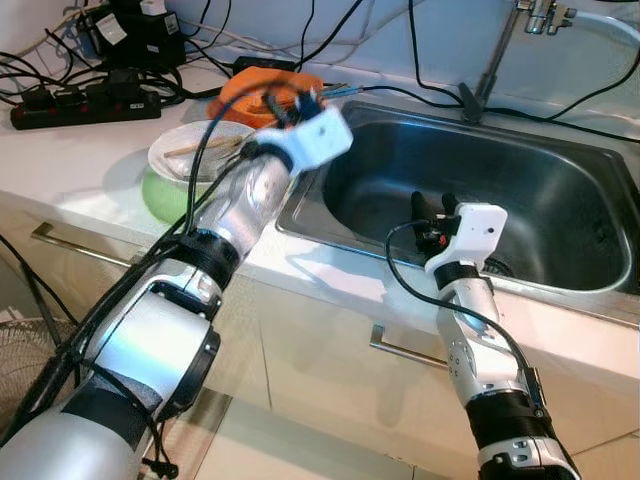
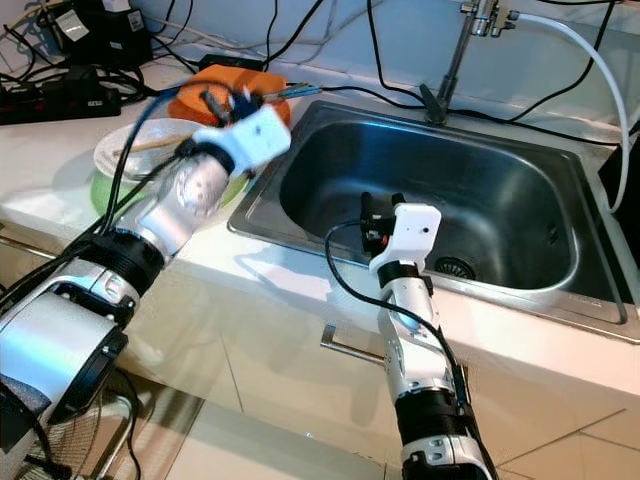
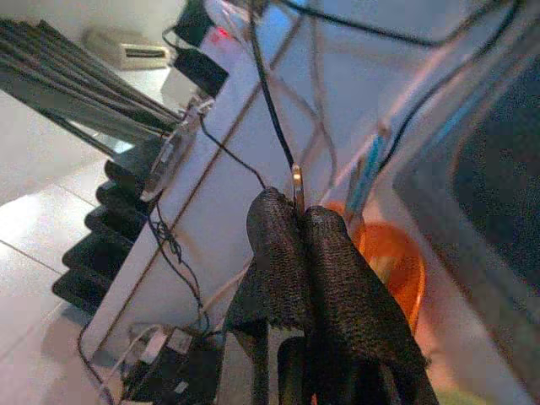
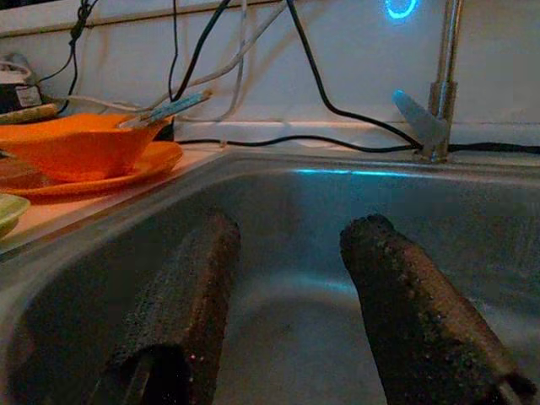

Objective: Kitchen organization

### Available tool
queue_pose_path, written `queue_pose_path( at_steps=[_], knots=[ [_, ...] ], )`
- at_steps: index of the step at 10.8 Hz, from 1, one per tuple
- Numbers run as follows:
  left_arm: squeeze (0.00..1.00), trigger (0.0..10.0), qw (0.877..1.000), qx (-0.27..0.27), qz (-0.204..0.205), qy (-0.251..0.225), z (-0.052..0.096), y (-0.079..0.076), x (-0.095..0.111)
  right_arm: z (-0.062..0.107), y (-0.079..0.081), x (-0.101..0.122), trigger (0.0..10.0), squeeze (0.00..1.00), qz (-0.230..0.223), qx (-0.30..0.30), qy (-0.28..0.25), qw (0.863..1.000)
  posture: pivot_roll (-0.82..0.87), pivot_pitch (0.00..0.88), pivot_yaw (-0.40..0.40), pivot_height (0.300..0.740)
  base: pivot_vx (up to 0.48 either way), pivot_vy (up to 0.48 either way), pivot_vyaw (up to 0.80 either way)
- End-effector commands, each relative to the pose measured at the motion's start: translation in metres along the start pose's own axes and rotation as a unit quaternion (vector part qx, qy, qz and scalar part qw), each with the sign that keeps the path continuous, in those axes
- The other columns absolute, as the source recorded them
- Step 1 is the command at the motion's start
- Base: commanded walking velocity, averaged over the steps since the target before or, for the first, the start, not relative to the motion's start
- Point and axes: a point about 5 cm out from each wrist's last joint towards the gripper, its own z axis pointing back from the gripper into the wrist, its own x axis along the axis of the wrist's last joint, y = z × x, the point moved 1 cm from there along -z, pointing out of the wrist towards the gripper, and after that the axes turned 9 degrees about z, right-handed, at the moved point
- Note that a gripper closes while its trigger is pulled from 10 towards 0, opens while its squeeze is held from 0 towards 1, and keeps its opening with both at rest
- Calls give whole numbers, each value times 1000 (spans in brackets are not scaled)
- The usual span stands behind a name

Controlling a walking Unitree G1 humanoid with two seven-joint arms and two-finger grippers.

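Stainless steel, the deep kitchen sink point(image 1: 560, 190) is set into a pale countertop point(image 1: 80, 150), and its basin looks bare apart from the drain, so as far as can be judged nothing has yet been put in it or washed. The dishes sit on the counter just beside the sink's left rim: an orange bowl on an orange plate point(image 1: 262, 88) with blue-handled utensils point(image 1: 345, 90) sticking out of it, and nearer the robot a white bowl sitting on a green plate point(image 1: 185, 170) with what look like chopsticks lying across it. The left gripper point(image 3: 297, 232) is reaching over these bowls towards the orange set; its two black fingers are pressed together on a thin metallic utensil tip point(image 3: 297, 181), though what kind of utensil it is cannot be told. The right gripper point(image 4: 291, 278) hangs just above the sink near the front edge, fingers spread apart with nothing between them. A black power strip point(image 1: 85, 100) and tangled cables lie at the back of the counter, and a chrome tap point(image 1: 500, 50) stands behind the sink. Judging from this, the tidying is at an early stage: one utensil is in hand, and both bowl stacks remain to be dealt with.
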Motion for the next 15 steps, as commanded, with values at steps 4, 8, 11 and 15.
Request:
queue_pose_path(
  at_steps=[4, 8, 11, 15],
  knots=[
    [0, 10000, 994, -30, 110, 4, 7, -8, 0, -2, -2, -5, 10000, 0, 0, 2, 13, 1000, 143, 26, -44, 740, 0, 0, 0],
    [0, 10000, 987, 24, 127, -91, 8, 34, 45, -7, 1, -4, 10000, 0, 0, 11, 10, 1000, 157, 8, -52, 740, 0, 0, 0],
    [0, 10000, 982, 52, 104, -146, 16, 52, 74, -10, 5, -4, 10000, 0, -2, 19, 8, 1000, 170, 0, -58, 740, 0, 0, 0],
    [0, 10000, 932, -44, 282, -224, 25, 21, 92, -15, 8, 8, 10000, 1000, 12, 41, -24, 999, 164, 0, -51, 740, 0, 0, 0]
  ],
)
